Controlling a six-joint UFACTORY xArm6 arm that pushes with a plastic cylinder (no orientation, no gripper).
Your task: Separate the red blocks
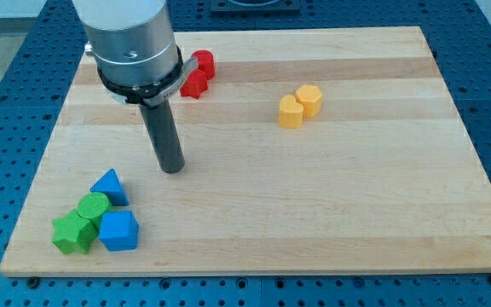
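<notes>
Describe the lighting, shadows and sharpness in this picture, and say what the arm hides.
Camera view: even, soft light; the wooden board shows mild sheen, no harsh glare. Blocks cast faint, short shadows. Focus is sharp across the board. The arm's grey housing partly covers the two red blocks at the view's top. My tip sits clear of them, toward the view's bottom, up and to the right of the blue and green cluster.

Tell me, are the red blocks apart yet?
Not yet. Nothing looks done: the two red blocks, one and the other, sit touching near the board's top left, partly hidden by the arm. My tip rests on bare wood below them, touching neither. Pushing one away is all still left.
</notes>
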